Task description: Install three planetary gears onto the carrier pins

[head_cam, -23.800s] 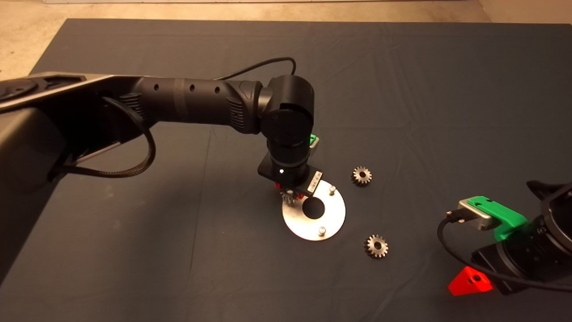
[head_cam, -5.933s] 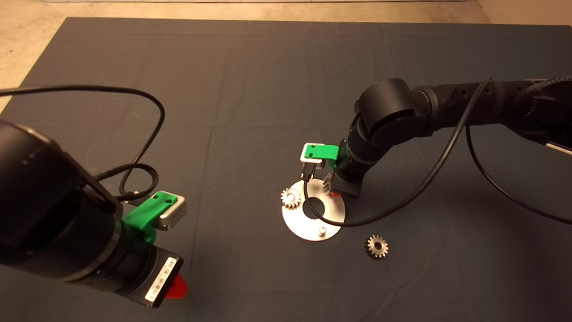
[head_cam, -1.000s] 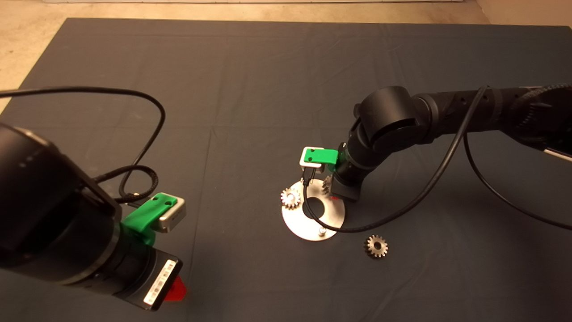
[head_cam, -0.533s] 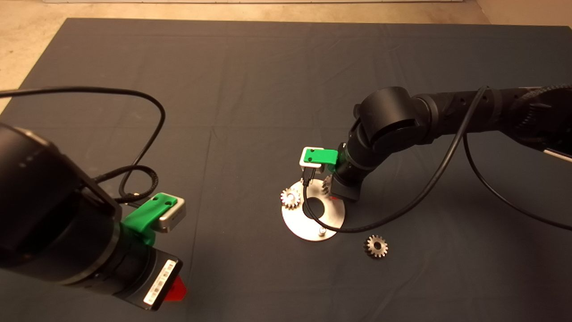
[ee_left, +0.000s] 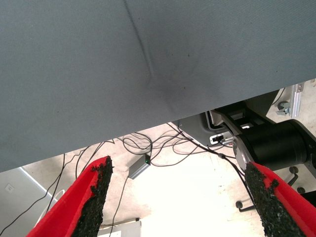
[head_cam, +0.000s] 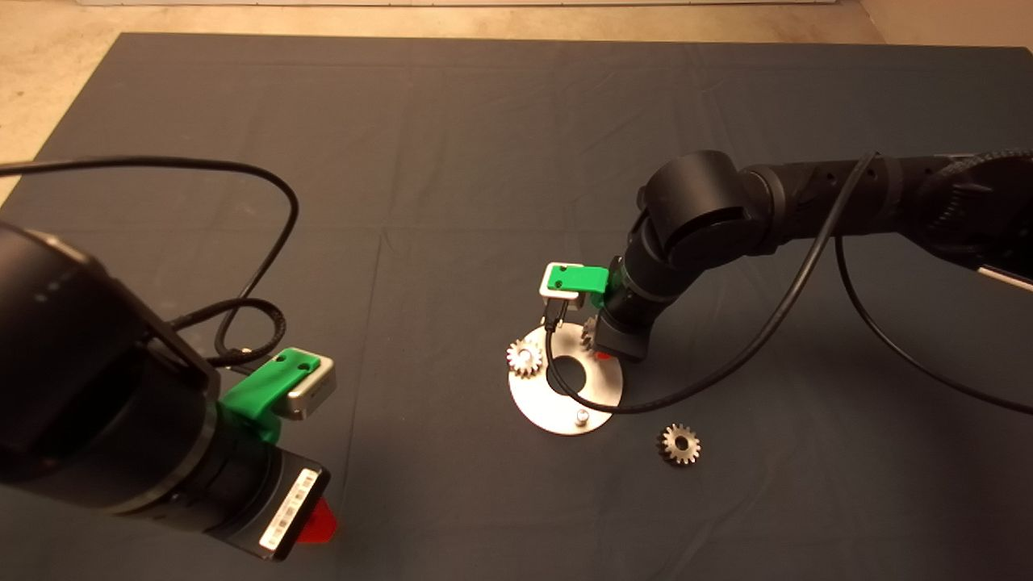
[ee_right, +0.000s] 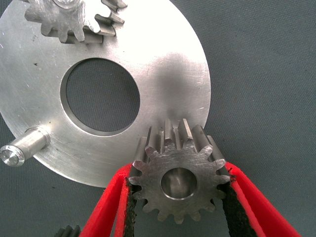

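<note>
Three gears: one (head_cam: 524,357) sits on its pin on the disc (head_cam: 539,411); a second (ee_right: 178,183) is clamped in the right hand (ee_right: 178,197) over the disc's rim, its bore apparently on or just above a pin I cannot see; the third (head_cam: 679,444) lies on the tabletop (head_cam: 452,161) near the disc; one pin (head_cam: 579,416) stands bare. The second install looks underway; next, seat it fully, then let go. The left hand (ee_left: 177,197) waits at lower left, fingers apart.
</note>
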### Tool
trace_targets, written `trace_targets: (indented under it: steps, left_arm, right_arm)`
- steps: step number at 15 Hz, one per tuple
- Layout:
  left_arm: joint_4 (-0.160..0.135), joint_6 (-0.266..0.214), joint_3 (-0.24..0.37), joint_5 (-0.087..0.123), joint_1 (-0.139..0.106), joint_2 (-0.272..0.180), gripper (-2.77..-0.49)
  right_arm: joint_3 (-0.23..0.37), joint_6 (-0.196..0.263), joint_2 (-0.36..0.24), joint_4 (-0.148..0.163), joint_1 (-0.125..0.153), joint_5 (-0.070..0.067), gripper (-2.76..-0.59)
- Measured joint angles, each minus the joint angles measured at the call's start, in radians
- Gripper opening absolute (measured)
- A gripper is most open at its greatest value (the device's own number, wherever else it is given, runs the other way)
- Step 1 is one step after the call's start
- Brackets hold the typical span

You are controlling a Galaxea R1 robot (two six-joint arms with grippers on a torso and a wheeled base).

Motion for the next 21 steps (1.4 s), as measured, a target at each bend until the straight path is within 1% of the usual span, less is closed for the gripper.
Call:
trace_targets:
  steps: [3,9,11,15,16,18,20,21]
  left_arm:
    - [0.0,0.0,0.0,0.0,0.0,0.0,-1.38]
    - [0.0,0.0,0.0,0.0,0.0,0.0,-1.38]
    - [0.0,0.0,0.0,0.0,0.0,0.0,-1.38]
    - [0.0,0.0,0.0,0.0,0.0,-0.001,-1.38]
    - [0.0,0.0,0.0,0.0,0.0,0.0,-1.38]
    - [0.0,0.0,0.0,0.0,0.0,0.0,-1.38]
    - [0.0,0.0,0.0,0.0,0.0,-0.001,-1.38]
    - [0.0,0.0,0.0,0.0,0.0,0.0,-1.38]
  right_arm:
    - [-0.003,0.0,0.0,0.007,0.0,0.004,-2.34]
    - [0.018,-0.003,-0.004,0.008,0.0,0.004,-2.34]
    - [0.023,-0.003,-0.013,0.008,0.0,0.013,-2.34]
    - [0.03,-0.003,-0.02,0.009,0.0,0.016,-2.34]
    - [0.032,-0.003,-0.023,0.009,0.0,0.021,-2.34]
    - [0.034,-0.003,-0.024,0.011,0.0,0.022,-2.34]
    - [0.04,-0.003,-0.029,0.011,0.0,0.029,-2.34]
    - [0.04,-0.003,-0.03,0.018,-0.003,0.021,-2.34]
